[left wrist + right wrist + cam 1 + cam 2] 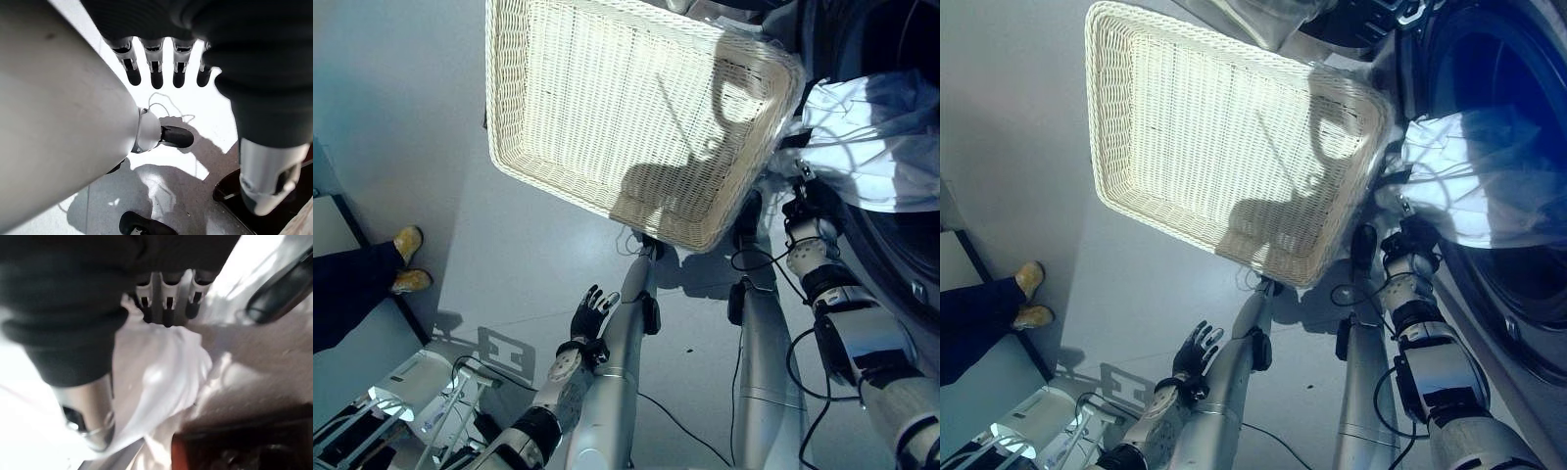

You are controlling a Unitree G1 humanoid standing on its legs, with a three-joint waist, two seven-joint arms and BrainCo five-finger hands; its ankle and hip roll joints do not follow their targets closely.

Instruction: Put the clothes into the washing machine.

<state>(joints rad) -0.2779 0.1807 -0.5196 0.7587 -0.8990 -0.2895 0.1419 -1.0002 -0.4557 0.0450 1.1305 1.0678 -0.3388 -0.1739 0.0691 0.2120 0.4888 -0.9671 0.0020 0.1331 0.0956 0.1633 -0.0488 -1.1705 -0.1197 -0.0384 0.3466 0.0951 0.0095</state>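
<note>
Right wrist view: right hand (pixel 164 301) pinches white garment (pixel 161 377) at washing machine drum (pixel 1518 245); loading step; next, push deeper and release; left hand (pixel 592 313) hangs open.

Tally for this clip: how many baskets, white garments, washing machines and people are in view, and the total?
Basket: 1
White garment, at the washing machine opening: 1
Washing machine: 1
Person, legs and shoes at the edge: 1
Total: 4
</note>
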